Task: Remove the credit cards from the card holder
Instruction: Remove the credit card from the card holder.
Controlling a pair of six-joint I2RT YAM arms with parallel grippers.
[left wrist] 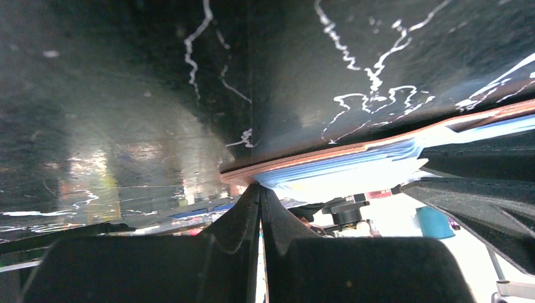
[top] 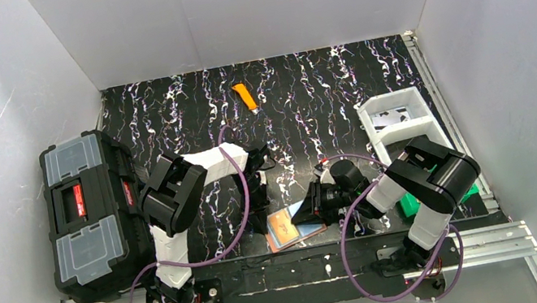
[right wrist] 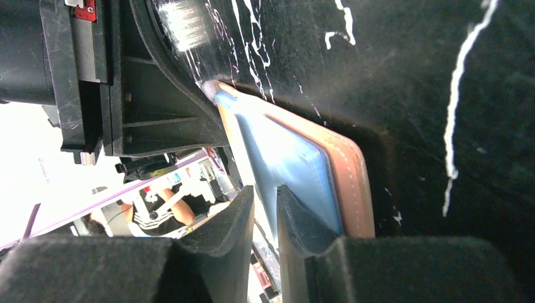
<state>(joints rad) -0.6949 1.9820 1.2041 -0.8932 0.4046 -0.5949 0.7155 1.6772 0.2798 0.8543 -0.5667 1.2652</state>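
Card holder (top: pixel 278 236): a flat brown wallet lying on the black, white-veined table (top: pixel 323 101), near its front edge, between the two arms.
Blue card (top: pixel 313 230): pale blue, poking out of the holder's right side. In the right wrist view it lies flat on the brown leather, whose stitched edge shows beyond it.
Orange-tan card: I cannot pick it out from the holder.
Left gripper (left wrist: pixel 259 189): fingers pressed together with only a hairline slit between them. The joined tips touch the holder's left edge, with nothing between them.
Right gripper (right wrist: pixel 265 202): fingers a narrow way apart, with light showing through the gap. One fingertip (right wrist: pixel 303 218) overlaps the near end of the blue card. Whether the card sits in the gap I cannot tell.
Utility knife (top: pixel 245 98): orange, lying alone toward the back of the table, well apart from the holder.
Toolbox (top: pixel 90 214): big and black with clear lid compartments, at the table's left edge.
White bin (top: pixel 400 123): open-topped, on the right side behind the right arm.
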